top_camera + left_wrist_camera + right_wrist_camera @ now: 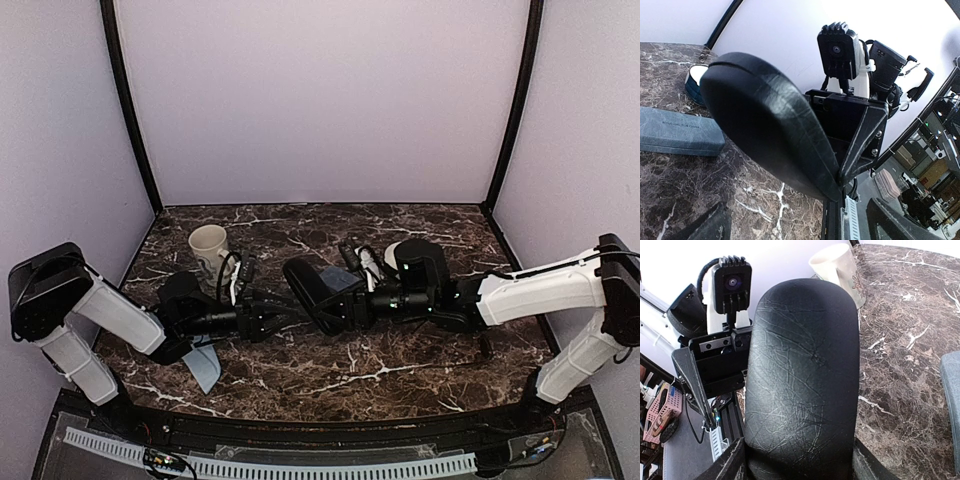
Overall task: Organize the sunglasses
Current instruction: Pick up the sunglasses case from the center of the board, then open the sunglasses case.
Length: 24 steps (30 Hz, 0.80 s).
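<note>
The black case [805, 375] is clamped in the right claw [800, 456]. The left claw [800, 220] is spread wide near it.

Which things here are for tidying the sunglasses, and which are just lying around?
For the job: black case, gripped by the right end effector; probably the blue-grey case. No sunglasses can be made out.
Just lying about: white mug; round white-and-blue thing.

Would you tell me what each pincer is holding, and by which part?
The right pincer grips the black glasses case by one end; the left pincer is open, holding nothing.
</note>
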Tool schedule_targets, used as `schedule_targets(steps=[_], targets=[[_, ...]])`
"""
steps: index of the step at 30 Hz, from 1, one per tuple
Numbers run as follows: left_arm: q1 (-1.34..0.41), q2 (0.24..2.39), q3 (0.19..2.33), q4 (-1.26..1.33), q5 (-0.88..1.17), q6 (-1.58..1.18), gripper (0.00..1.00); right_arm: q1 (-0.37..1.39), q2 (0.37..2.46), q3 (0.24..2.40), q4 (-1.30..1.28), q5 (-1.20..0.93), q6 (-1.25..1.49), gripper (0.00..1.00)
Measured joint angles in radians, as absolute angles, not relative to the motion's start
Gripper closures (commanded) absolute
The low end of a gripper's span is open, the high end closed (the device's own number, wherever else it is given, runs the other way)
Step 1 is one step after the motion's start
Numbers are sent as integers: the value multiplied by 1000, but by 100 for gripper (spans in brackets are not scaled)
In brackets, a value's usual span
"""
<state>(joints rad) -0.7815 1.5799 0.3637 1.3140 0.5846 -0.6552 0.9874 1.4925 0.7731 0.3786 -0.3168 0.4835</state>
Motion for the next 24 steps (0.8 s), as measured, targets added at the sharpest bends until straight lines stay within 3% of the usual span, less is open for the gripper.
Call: schedule_targets(steps=[22, 24], targets=[[-754, 1728, 518, 1456, 664, -693, 14, 995, 1494, 761, 426, -318, 483, 53], [-752, 1730, 521, 1453, 668, -694, 14, 996, 1494, 765, 418, -318, 483, 47]])
